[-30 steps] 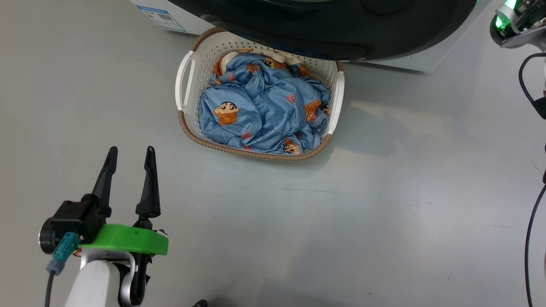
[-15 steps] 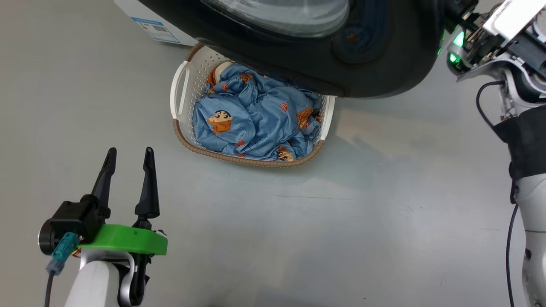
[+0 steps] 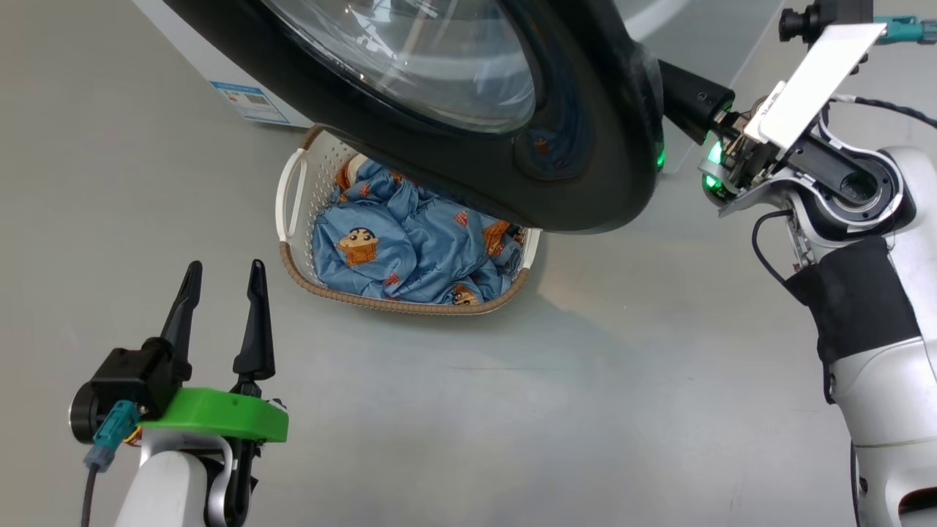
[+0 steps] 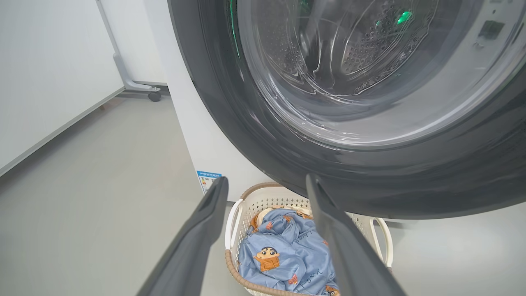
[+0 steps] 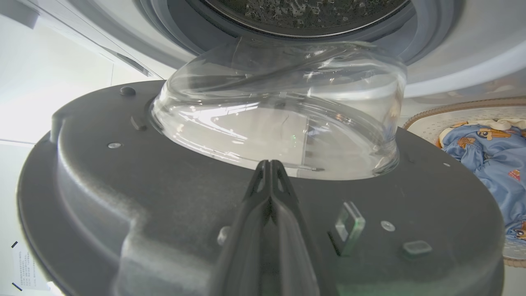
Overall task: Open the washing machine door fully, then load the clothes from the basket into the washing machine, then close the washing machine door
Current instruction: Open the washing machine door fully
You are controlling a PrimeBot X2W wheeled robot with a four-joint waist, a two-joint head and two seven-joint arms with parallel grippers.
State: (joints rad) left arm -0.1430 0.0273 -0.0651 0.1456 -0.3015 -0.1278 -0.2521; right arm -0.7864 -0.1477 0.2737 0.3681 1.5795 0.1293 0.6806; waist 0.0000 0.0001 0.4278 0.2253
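The washing machine door (image 3: pixel 585 168) stands partly swung out, and its black rim overhangs the far part of the basket (image 3: pixel 293 252). The clothes (image 3: pixel 410 252), blue with cartoon figures, fill that cream basket. My right gripper (image 5: pixel 269 164) is shut with nothing in it. Its fingers lie along the door's inner face, with the tips at the foot of the glass bowl (image 5: pixel 279 111). Above the bowl is the steel drum (image 5: pixel 304 12) of the washing machine (image 4: pixel 193 123). My left gripper (image 3: pixel 225 265) hangs open and empty over the floor, short of the basket (image 4: pixel 246 197) and the clothes (image 4: pixel 283 255).
A blue sticker (image 4: pixel 207 179) marks the machine's lower front. A white panel on a wheeled stand (image 4: pixel 154 96) is at the left. My right forearm (image 3: pixel 871 307) with its black cable stands at the right. Grey floor (image 3: pixel 549 410) lies between me and the basket.
The door has swung further out over the basket, with my shut right gripper behind its edge. The head view has shifted and the right arm has come into it. My left gripper stays open.
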